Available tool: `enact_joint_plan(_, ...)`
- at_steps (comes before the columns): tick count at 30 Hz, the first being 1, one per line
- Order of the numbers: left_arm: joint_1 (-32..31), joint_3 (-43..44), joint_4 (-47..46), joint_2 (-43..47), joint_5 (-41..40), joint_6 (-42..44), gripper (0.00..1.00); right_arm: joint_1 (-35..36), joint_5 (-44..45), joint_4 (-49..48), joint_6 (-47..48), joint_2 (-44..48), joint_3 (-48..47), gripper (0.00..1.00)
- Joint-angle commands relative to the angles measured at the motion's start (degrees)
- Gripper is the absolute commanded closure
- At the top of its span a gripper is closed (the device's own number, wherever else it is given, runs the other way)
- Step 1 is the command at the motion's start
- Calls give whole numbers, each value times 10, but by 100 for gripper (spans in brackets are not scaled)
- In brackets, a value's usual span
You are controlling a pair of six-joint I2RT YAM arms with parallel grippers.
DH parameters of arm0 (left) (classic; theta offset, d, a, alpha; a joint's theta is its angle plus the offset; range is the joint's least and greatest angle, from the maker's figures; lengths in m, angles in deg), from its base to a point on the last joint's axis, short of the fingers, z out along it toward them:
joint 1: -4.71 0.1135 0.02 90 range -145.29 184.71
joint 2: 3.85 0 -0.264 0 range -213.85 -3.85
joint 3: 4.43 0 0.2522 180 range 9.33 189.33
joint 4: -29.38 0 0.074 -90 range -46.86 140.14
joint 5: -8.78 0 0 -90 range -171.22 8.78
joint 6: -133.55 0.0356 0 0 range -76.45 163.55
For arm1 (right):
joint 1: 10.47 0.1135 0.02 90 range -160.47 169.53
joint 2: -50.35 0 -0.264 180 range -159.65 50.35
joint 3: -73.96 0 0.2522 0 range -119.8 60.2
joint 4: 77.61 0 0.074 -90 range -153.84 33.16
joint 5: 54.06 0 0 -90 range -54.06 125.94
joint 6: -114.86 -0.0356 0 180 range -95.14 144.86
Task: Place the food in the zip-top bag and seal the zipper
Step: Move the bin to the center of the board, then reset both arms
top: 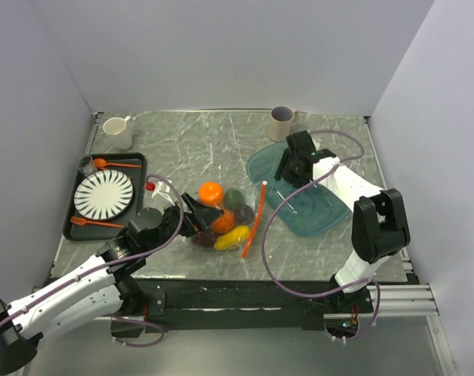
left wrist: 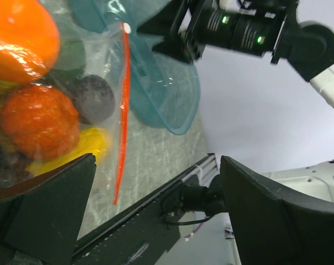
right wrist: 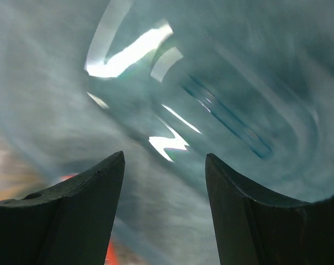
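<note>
Beside the zip-top bag [top: 248, 210], a teal bowl [top: 315, 211] lies under spread right jaws; left jaws also spread.

The grey marbled table [top: 205, 141] before my bases carries a white mug [top: 117, 132] at its far left corner, a beige cup [top: 282, 122] at the back, a black tray [top: 139, 176] on the left, a translucent teal bowl [top: 315, 211] on the right, and the zip-top bag [top: 248, 211] near the middle.

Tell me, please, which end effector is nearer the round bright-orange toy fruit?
Left. The left end effector is just beside the fruit; the right end effector is farther off, over the translucent teal bowl.
</note>
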Motion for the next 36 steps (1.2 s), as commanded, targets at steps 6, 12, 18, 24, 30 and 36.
enact_joint_plan(6, 4, 107, 142, -87, -77, 53, 1, 32, -8, -34, -39, 50, 140, 34)
enact_joint_plan(12, 32, 166, 166, -144, -79, 82, 1, 127, -24, -47, -90, 29, 127, 34)
enact_joint_plan(18, 80, 206, 173, -173, -30, 109, 1, 154, -43, -54, -117, -22, 58, 33)
enact_joint_plan(24, 85, 237, 196, -187, -60, 128, 1, 148, 27, -21, -84, -20, 3, 33)
enact_joint_plan(30, 85, 258, 217, -184, -116, 160, 1, 124, 65, -60, -9, 66, 44, 31)
enact_joint_plan(36, 85, 280, 228, -187, -164, 168, 1, 58, 62, -97, 67, 154, 90, 30)
